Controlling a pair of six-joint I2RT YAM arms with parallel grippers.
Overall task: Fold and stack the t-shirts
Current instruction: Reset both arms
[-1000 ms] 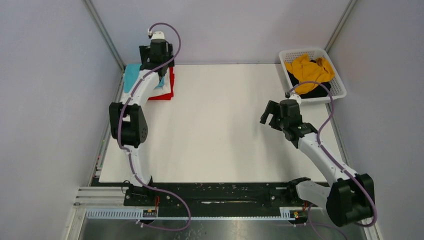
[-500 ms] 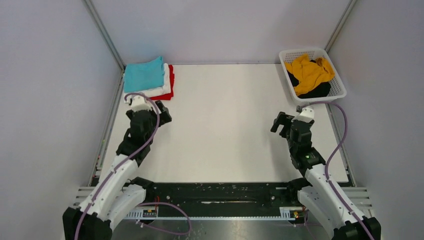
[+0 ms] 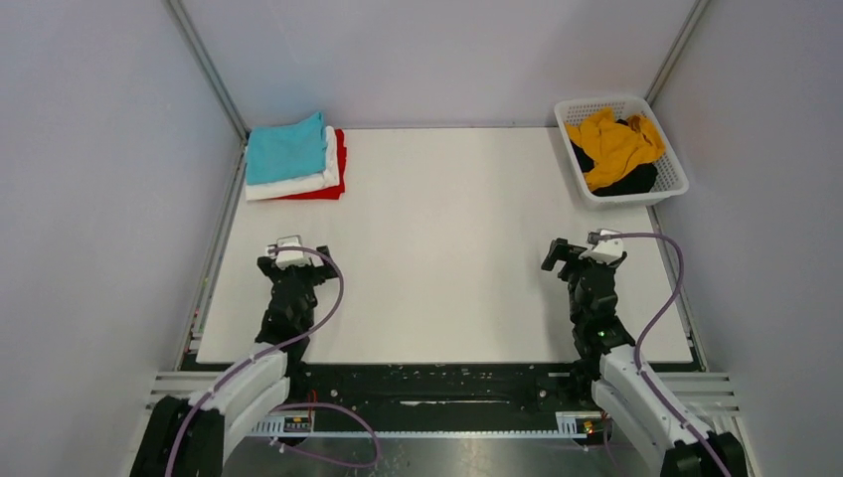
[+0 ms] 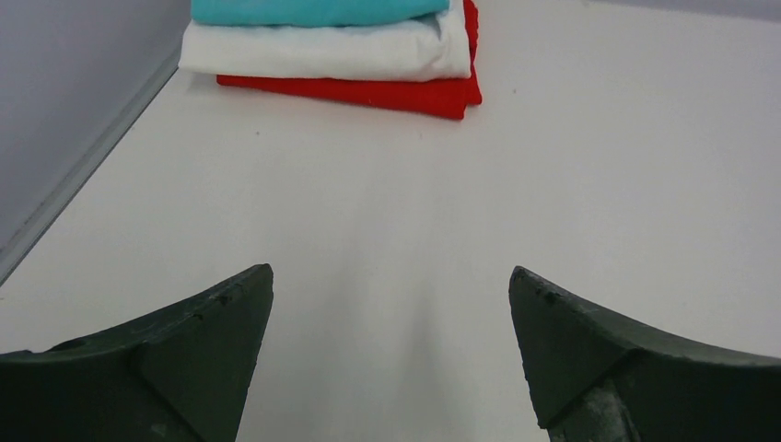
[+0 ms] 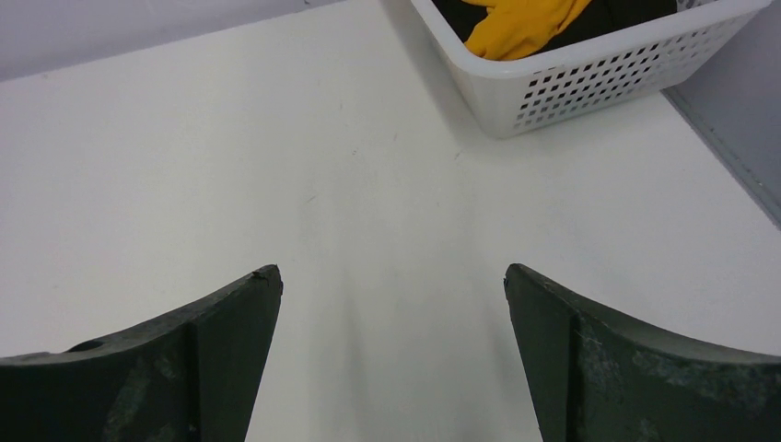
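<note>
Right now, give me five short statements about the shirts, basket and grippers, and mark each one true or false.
1. The turquoise shirt tops the stack. True.
2. The red shirt is in the middle of the stack. False: the white shirt is in the middle and the red shirt is at the bottom.
3. The yellow shirt lies in the basket. True.
4. Both grippers hold shirts. False: the left gripper and the right gripper are open and empty.
5. The basket stands beside the stack. False: the basket is at the far right corner and the stack is at the far left.
</note>
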